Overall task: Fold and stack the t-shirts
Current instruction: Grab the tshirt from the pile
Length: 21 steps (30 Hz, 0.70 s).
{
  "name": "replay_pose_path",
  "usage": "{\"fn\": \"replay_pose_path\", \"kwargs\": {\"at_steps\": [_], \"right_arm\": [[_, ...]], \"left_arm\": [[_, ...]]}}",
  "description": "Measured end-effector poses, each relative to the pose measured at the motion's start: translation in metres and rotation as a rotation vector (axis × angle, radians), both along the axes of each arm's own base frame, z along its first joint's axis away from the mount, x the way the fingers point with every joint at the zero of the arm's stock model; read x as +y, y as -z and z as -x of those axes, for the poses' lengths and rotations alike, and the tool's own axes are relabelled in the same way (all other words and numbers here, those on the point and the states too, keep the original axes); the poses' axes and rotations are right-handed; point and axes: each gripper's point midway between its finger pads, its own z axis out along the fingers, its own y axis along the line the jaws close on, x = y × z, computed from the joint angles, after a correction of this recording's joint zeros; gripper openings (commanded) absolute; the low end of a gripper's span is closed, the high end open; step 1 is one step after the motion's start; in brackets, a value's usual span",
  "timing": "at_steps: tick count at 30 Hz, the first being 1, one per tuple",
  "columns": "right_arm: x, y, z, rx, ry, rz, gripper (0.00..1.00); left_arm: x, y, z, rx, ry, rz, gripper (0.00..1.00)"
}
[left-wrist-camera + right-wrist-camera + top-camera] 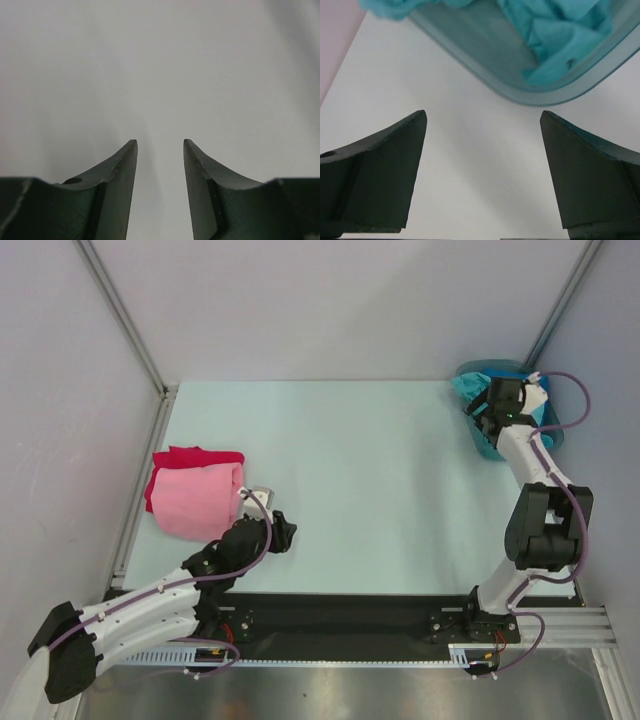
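The pale mint desk (380, 470) sits inside a booth of plain grey walls (330, 300) with metal framing at the corners.

Near left: the left arm (150, 605) lies low across the front edge. The left jaws stand partly open with a narrow gap and hold nothing. The left wrist view shows only bare desk ahead of them.

Just beyond and to the left of those jaws lies a folded pink t-shirt (198, 505). It rests on top of a red t-shirt (185, 456), whose far edge shows behind it. The two form a stack near the left edge of the desk.

Far right: the right arm (545, 530) reaches out to the far right corner. The right jaws are spread wide and empty, poised just short of the translucent tub (480, 50). The turquoise t-shirt (560, 35) lies crumpled inside the tub, with part of it draped over the rim. A deeper blue shirt shows behind it in the tub, near the far rim.

Finding: the turquoise t-shirt lies straight ahead of the right jaws, past the tub's near rim, which runs diagonally across the right wrist view. Being bunched, the cloth offers no clear long axis. The right arm is by far the nearer and the left is well apart from it. In my judgement the next grasp falls to the right arm, reaching forward over the rim.
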Motion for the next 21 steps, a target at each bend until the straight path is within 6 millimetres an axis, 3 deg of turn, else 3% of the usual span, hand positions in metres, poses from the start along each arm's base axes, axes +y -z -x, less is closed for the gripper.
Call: {"fn": "replay_pose_path", "kwargs": {"at_steps": [5, 11, 15, 21], "right_arm": [[-0.071, 0.004, -0.006, -0.022, 0.100, 0.003, 1.00], [-0.135, 0.029, -0.011, -0.037, 0.153, -0.030, 0.99], [-0.157, 0.037, -0.029, -0.056, 0.132, -0.066, 0.99], [-0.156, 0.025, -0.077, -0.133, 0.022, -0.083, 0.99]], "left_arm": [[0.000, 0.000, 0.000, 0.001, 0.002, 0.001, 0.47], [0.000, -0.002, 0.001, -0.006, 0.002, 0.008, 0.47], [0.001, -0.005, 0.001, -0.016, 0.002, 0.020, 0.48], [0.001, -0.003, 0.002, -0.014, 0.002, 0.017, 0.48]]}}
